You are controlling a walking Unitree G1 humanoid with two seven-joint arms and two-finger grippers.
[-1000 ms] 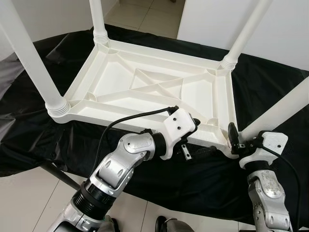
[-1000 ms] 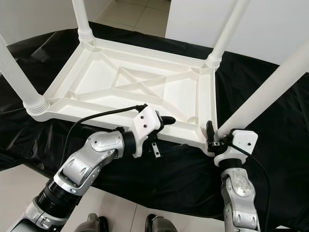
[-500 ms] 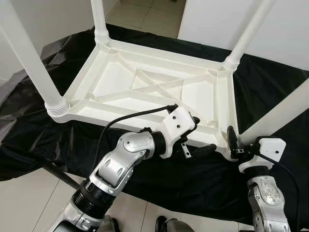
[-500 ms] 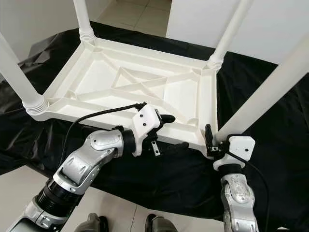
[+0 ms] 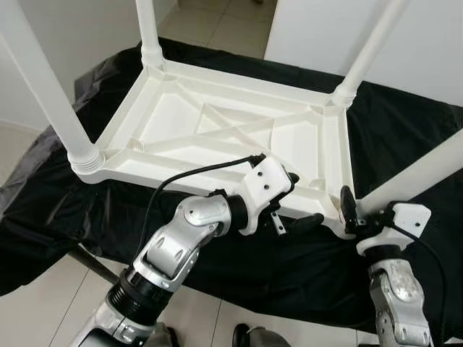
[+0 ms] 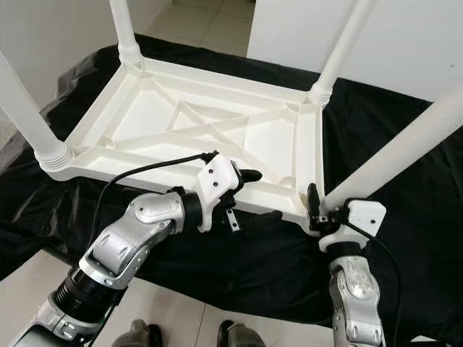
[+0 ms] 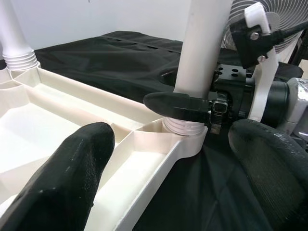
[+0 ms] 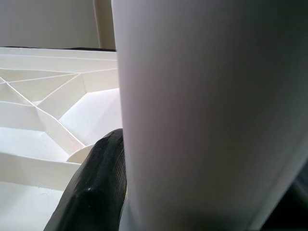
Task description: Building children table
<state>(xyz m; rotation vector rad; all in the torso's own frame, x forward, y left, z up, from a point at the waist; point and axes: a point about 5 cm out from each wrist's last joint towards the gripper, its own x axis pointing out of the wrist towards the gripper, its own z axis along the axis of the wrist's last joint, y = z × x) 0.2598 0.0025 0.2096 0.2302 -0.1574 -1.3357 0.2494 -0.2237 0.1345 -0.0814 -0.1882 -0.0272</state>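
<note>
An upturned white tabletop (image 5: 217, 130) lay underside-up on a black cloth (image 5: 405, 123), with three legs already standing in its far-left, near-left and far-right corner sockets. The left gripper (image 5: 293, 206) sat at the right part of the near rim, its fingers spread, one over the rim inside the frame and one outside below the edge, steadying rather than pinching. To its right, at the near-right corner socket (image 7: 185, 132), the right gripper (image 5: 346, 211) was closed around the base of the fourth leg (image 5: 416, 177). That leg leaned up and away to the right, its long axis tilted off the socket's upright line. Seating it would likely call for the right arm, the nearer one, to bring the leg upright over the socket.
</note>
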